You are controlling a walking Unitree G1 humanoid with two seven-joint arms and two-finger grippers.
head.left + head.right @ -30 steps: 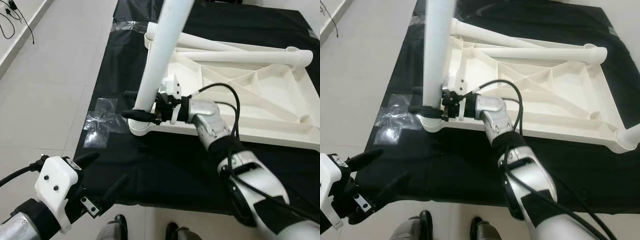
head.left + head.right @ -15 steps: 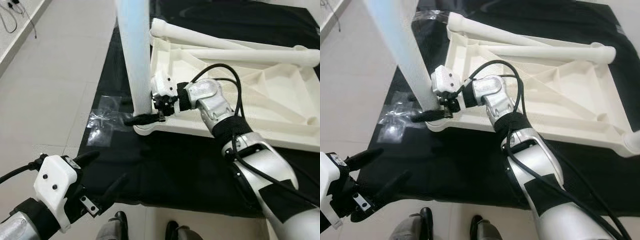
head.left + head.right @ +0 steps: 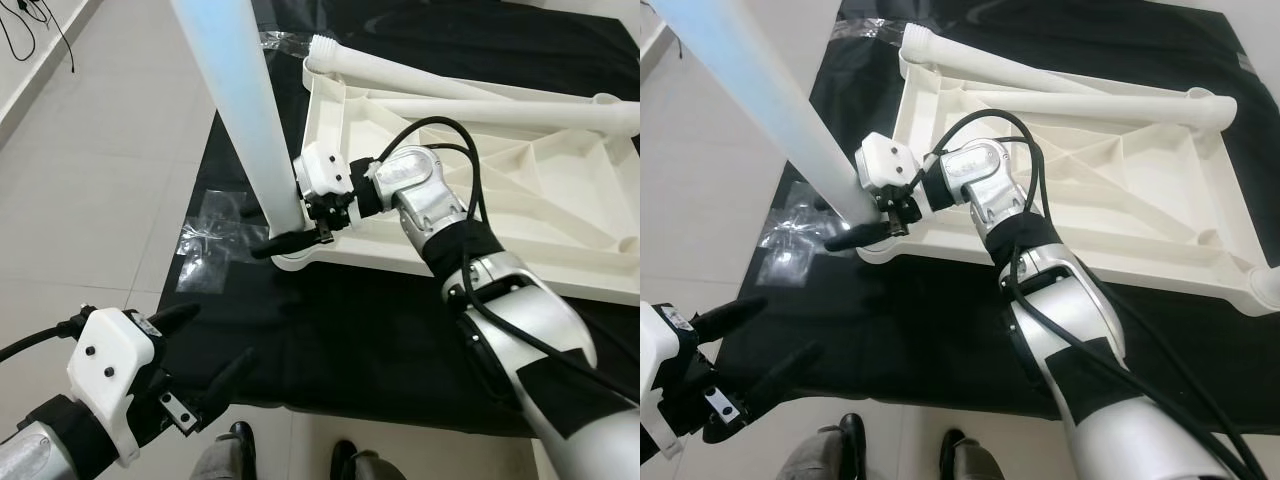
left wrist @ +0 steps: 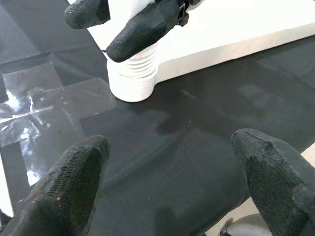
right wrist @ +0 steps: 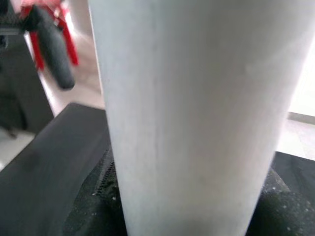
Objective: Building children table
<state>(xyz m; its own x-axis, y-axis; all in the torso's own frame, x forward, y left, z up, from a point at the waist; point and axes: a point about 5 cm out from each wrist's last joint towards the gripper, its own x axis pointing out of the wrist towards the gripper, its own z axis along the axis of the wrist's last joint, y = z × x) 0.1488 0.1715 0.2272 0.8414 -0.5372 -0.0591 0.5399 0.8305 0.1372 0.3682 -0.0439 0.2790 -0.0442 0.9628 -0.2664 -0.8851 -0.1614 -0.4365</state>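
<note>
Children's table top, a white moulded plastic panel, lies upside down on a black cloth spread over a work table, its ribbed underside facing up with diagonal braces and shallow cells.

Nearest the camera, the left gripper hangs low over the cloth's near edge with its two black, finely textured fingers spread wide and holding nothing. Two dark shoes show at the floor just beyond the cloth's edge.

Farther in, the right gripper reaches to the panel's near left corner, where a round socket with a threaded collar stands. Its fingers are pressed around a smooth white cylindrical table leg just above that socket; the leg rises from the corner and tilts away to the robot's left. From the right wrist view the leg's matte white surface is clamped between the dark pads. A black cable loops over the silver forearm.

Just left of the corner, crinkled clear tape is stuck on the cloth.

At the far side, another white leg with a threaded end lies across the panel's back edge, and a further one lies beside it.
</note>
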